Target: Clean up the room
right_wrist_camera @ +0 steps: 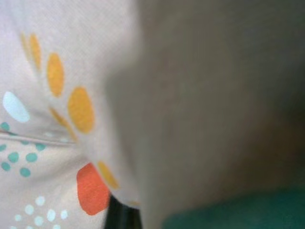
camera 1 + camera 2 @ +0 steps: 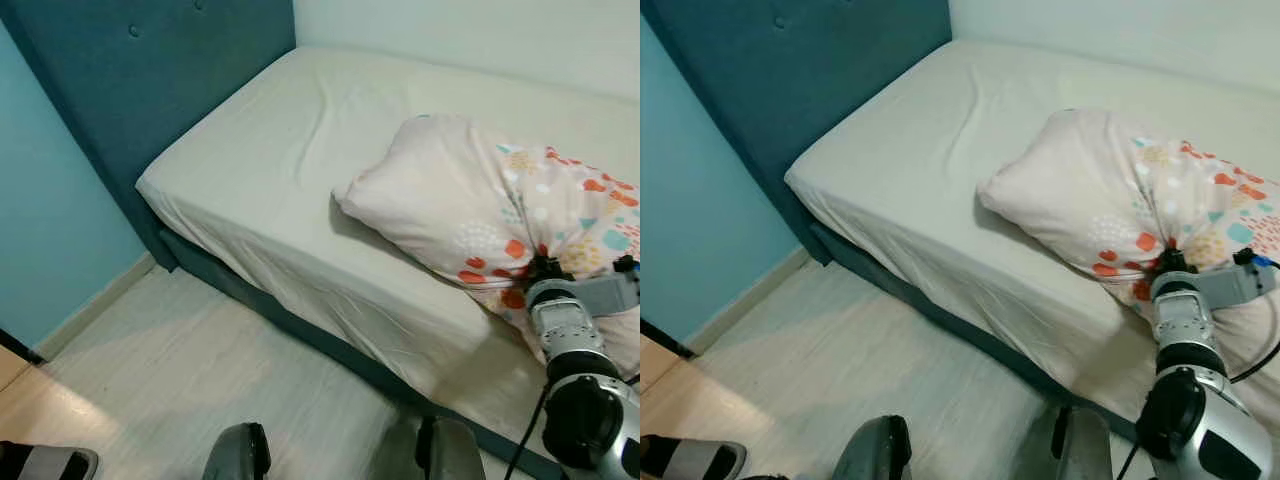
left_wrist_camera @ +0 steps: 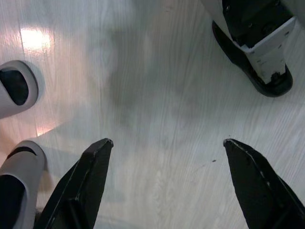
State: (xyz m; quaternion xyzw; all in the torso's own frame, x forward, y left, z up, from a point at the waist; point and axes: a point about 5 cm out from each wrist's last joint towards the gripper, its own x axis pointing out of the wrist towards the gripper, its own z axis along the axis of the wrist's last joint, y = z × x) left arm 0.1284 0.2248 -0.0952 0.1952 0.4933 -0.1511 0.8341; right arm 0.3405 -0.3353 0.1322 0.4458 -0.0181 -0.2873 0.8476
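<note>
Head views: the right gripper (image 2: 1167, 262) reaches from the foot-side of the scene onto the bed (image 2: 270, 170) and meets the near edge of the patterned pillow (image 2: 470, 200), whose cover carries orange, teal and yellow spots. The fabric bunches and creases toward the contact point, which suggests that the fingers are clenched on a fold of the cover; the right wrist view, pressed close against spotted cloth with one dark finger (image 1: 121, 214) at its margin, agrees with this reading. The pillow lies aslant near the bed's front edge, its pale corner pointing toward the teal headboard (image 2: 150, 70) but well apart from it. A likely purpose of gripping the pillow by its edge is to drag or lift it to the head end, where the sheet lies bare and slightly wrinkled.

Left wrist view: the left gripper (image 3: 167, 157) hangs idle over the pale wood-look floor (image 3: 157, 95), its fingers released and spread wide with nothing between them. Two grey slippers (image 3: 19, 88) lie at the floor's edge of that view, apart from the fingers, and the robot's foot (image 3: 257, 52) stands opposite.
</note>
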